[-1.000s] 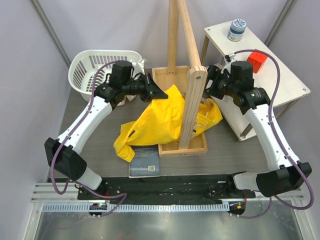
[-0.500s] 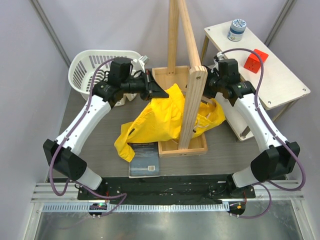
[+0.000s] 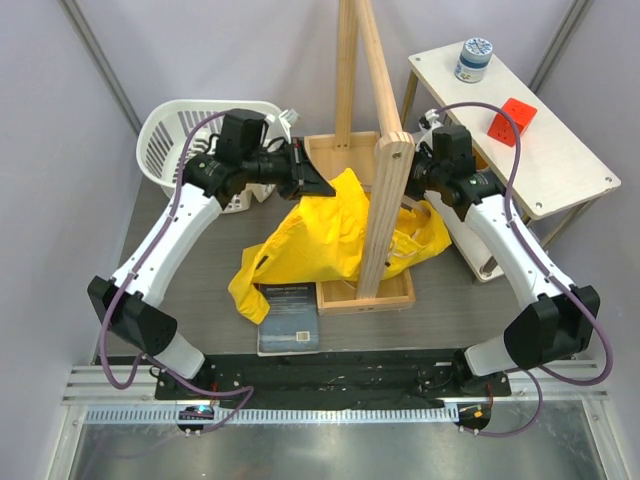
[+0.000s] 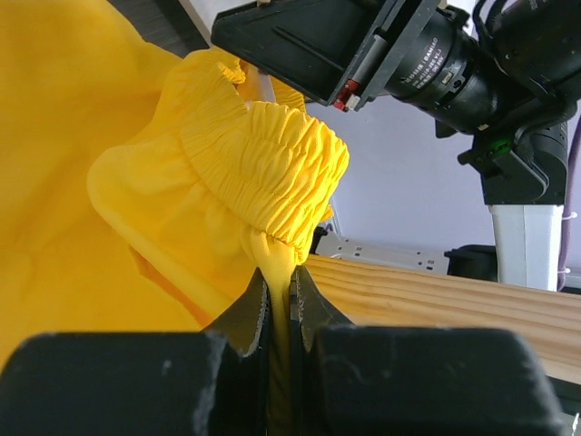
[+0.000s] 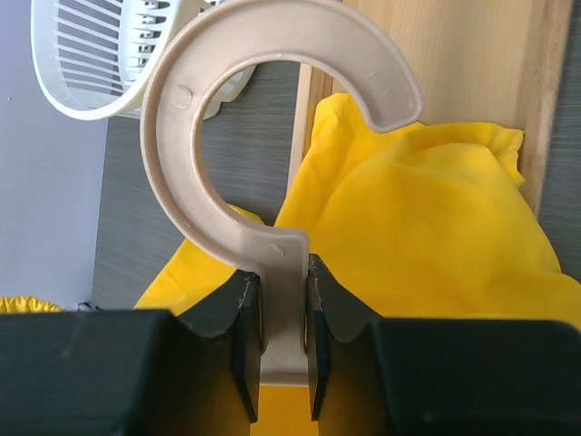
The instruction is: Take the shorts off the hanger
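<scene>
Yellow shorts (image 4: 136, 182) are pinched in the left hand (image 4: 280, 309); the right hand (image 5: 277, 291) clamps the hanger (image 5: 168, 163).

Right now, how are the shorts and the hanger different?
The shorts are bright yellow; the hanger is pale tan. The shorts look soft and crumpled, while the hanger's hook is a smooth, stiff curve. The left gripper pinches the shorts by their gathered waistband; the right gripper clamps the hanger just below its hook. What they share: each is held tight in a shut gripper.
</scene>
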Motion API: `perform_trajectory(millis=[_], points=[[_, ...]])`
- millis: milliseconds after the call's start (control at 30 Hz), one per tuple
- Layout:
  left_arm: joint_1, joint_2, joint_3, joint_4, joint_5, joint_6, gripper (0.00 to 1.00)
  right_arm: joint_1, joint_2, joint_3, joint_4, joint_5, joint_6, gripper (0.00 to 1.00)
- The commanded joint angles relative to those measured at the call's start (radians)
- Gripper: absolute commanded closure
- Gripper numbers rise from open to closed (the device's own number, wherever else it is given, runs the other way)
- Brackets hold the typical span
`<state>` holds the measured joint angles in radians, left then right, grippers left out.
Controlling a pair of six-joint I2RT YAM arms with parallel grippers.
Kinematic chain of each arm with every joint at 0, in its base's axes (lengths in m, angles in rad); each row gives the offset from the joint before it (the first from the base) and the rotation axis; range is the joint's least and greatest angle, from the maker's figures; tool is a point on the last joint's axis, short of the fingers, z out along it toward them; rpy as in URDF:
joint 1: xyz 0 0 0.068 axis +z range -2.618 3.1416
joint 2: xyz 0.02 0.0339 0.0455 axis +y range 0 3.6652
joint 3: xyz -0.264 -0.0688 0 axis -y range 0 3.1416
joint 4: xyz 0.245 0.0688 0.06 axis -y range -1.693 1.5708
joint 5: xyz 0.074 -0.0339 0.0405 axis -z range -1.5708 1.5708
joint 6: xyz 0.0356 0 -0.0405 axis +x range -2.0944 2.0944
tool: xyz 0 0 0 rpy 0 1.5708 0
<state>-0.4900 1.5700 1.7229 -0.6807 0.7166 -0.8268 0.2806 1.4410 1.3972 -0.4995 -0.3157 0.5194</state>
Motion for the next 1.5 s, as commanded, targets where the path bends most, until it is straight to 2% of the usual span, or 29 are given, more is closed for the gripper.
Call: perform_trajectory(millis=[0, 67, 100, 167, 200, 367, 433, 467, 500, 567, 800, 967, 1033, 1133, 1167, 1333, 1367, 1467], points=[[-0.015, -0.022, 0.032, -0.045, 0.012, 0.022, 0.95, 0.006, -0.073, 0.014, 0.072, 0.043, -0.015, 0.99], [-0.016, -0.024, 0.041, -0.075, -0.002, 0.038, 0.86, 0.006, -0.070, 0.035, 0.055, 0.050, -0.042, 0.99], [-0.016, -0.022, 0.052, -0.100, -0.017, 0.051, 0.76, 0.005, -0.067, 0.045, 0.032, 0.056, -0.050, 0.99], [-0.016, -0.019, 0.101, -0.179, -0.055, 0.099, 0.67, 0.006, -0.057, 0.078, 0.012, 0.069, -0.065, 0.99], [-0.016, -0.021, 0.119, -0.197, -0.103, 0.119, 0.58, 0.006, -0.056, 0.088, -0.006, 0.075, -0.079, 0.99], [-0.054, -0.045, 0.225, -0.195, -0.293, 0.207, 0.39, 0.006, -0.051, 0.121, -0.036, 0.069, -0.107, 0.99], [-0.099, 0.003, 0.288, -0.255, -0.409, 0.290, 0.37, 0.005, -0.050, 0.125, -0.039, 0.053, -0.105, 0.99], [-0.148, 0.025, 0.370, -0.288, -0.448, 0.319, 0.36, 0.006, -0.048, 0.126, -0.040, 0.040, -0.105, 0.99], [-0.166, 0.056, 0.412, -0.360, -0.483, 0.362, 0.38, 0.008, -0.048, 0.126, -0.046, 0.035, -0.104, 0.99], [-0.191, 0.114, 0.490, -0.399, -0.505, 0.374, 0.41, 0.009, -0.053, 0.120, -0.053, 0.035, -0.101, 0.99], [-0.196, 0.159, 0.491, -0.329, -0.448, 0.331, 0.49, 0.011, -0.073, 0.100, -0.057, 0.027, -0.101, 0.99], [-0.206, 0.183, 0.506, -0.306, -0.465, 0.321, 0.40, 0.011, -0.074, 0.103, -0.057, 0.010, -0.098, 0.99], [-0.209, 0.194, 0.504, -0.281, -0.416, 0.307, 0.41, 0.017, -0.076, 0.102, -0.059, 0.006, -0.098, 0.99], [-0.223, 0.205, 0.507, -0.273, -0.427, 0.295, 0.52, 0.019, -0.077, 0.097, -0.062, 0.006, -0.101, 0.99], [-0.223, 0.205, 0.506, -0.275, -0.431, 0.295, 0.59, 0.017, -0.080, 0.095, -0.063, 0.007, -0.102, 0.99], [-0.223, 0.186, 0.495, -0.267, -0.454, 0.298, 0.72, 0.019, -0.090, 0.072, -0.065, 0.007, -0.104, 0.99], [-0.223, 0.183, 0.492, -0.263, -0.454, 0.296, 0.82, 0.017, -0.093, 0.069, -0.066, 0.009, -0.104, 0.99], [-0.222, 0.168, 0.491, -0.272, -0.479, 0.296, 1.00, 0.019, -0.099, 0.062, -0.074, 0.032, -0.102, 0.99]])
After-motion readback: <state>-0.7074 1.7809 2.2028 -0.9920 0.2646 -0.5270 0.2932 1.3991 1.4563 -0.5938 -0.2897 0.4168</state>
